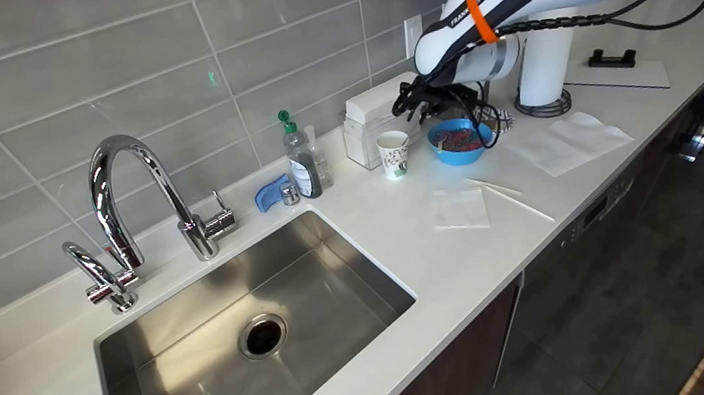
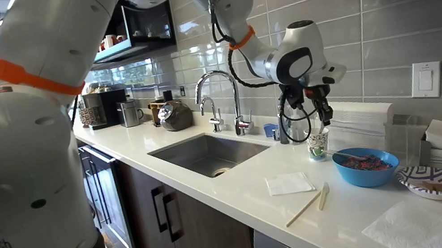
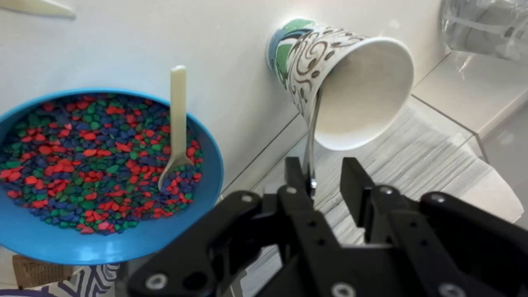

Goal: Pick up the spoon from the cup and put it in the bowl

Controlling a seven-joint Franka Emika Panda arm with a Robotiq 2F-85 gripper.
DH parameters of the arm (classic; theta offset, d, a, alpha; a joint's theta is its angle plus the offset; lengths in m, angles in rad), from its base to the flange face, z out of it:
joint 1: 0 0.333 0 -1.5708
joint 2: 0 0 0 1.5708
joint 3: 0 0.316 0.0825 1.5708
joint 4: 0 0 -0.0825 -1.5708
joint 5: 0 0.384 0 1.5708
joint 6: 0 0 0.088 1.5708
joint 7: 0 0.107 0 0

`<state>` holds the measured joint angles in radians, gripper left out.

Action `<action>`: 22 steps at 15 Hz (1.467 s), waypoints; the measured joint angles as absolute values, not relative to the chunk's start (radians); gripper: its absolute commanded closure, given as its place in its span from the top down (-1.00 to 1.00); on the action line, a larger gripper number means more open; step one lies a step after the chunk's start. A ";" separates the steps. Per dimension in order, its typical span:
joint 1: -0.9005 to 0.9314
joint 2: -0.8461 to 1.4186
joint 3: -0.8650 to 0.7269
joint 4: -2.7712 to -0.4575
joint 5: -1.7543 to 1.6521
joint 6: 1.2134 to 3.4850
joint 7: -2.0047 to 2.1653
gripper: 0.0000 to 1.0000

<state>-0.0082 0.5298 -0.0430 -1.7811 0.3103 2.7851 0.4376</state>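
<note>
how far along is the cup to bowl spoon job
Looks done: the approach, as in the wrist view the open black gripper appears to straddle the silver metal spoon. In hand: the grasp, not yet closed. Left: lifting the spoon from the patterned white paper cup and placing it in the round blue bowl, which holds another, cream spoon.

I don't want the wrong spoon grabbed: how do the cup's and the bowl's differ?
The cup spoon is shiny silver; the bowl spoon is pale cream. The cup spoon's lower end is hidden in the cup; the bowl spoon's head shows among the coloured bits. Both handles stick out past a rim.
</note>
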 measured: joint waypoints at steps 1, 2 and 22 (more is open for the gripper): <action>-0.009 0.530 -0.042 -1.781 0.310 2.786 0.434 -1.00; -0.010 0.531 -0.040 -1.781 0.310 2.786 0.430 -0.99; 0.050 0.489 -0.097 -1.785 0.230 2.798 0.422 -0.98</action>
<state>0.0497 0.4893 -0.0966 -1.7850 0.2298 2.7980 0.4223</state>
